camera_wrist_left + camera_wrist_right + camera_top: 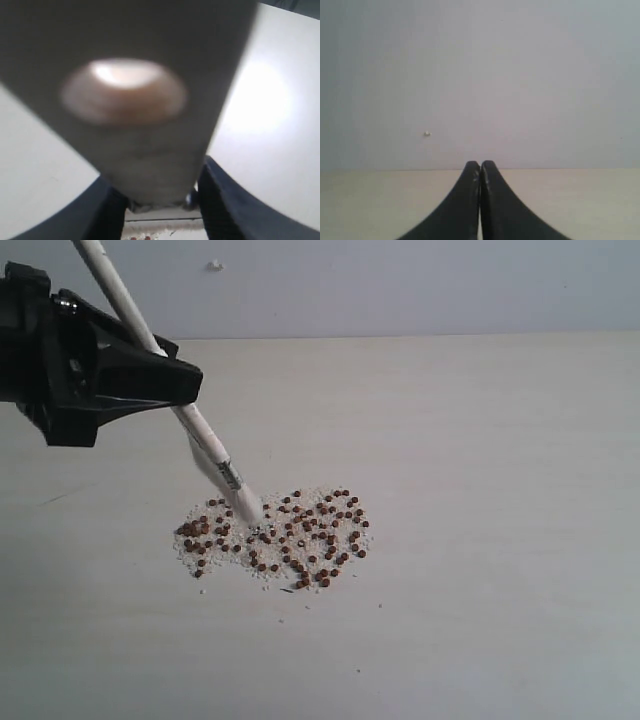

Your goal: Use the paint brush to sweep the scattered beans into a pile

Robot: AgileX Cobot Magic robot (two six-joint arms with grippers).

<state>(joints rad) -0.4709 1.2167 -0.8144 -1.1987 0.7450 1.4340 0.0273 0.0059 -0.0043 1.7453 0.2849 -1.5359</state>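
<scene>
Beans (300,535) all over the place, folks: dozens of little reddish-brown ones, mixed with whitish crumbs, lay in a loose, ragged patch on the pale bench (500,490), just toward 7 o'clock from the middle of the exterior view. A smaller clump sat at the patch's 9 o'clock side and a broader spread at its 3 o'clock side.

Up at 10 o'clock in that view, the black left pincer (170,370) had the paint brush (210,445) clamped between its fingers. The brush showed edge-on, its pale handle slanting from 11 o'clock down toward the beans. The silver ferrule (230,476) sat just above the white bristles (247,508), and the bristle tip hung in the air, in front of the patch in that view, a touch toward 10 o'clock from its middle, touching no beans or crumbs.

From the left wrist, the handle filled nearly the whole picture (badly blurred, that close to the lens), with the hole (122,90) at its end showing as a bright oval. Dark fingers (220,200) flanked the brush on both sides.

Over on the right wrist view, the right pincer (480,167) had its two black fingers pressed flat together, gripping nothing, above bare bench and facing a grey wall (520,75) with one small white speck (427,133) on it.
</scene>
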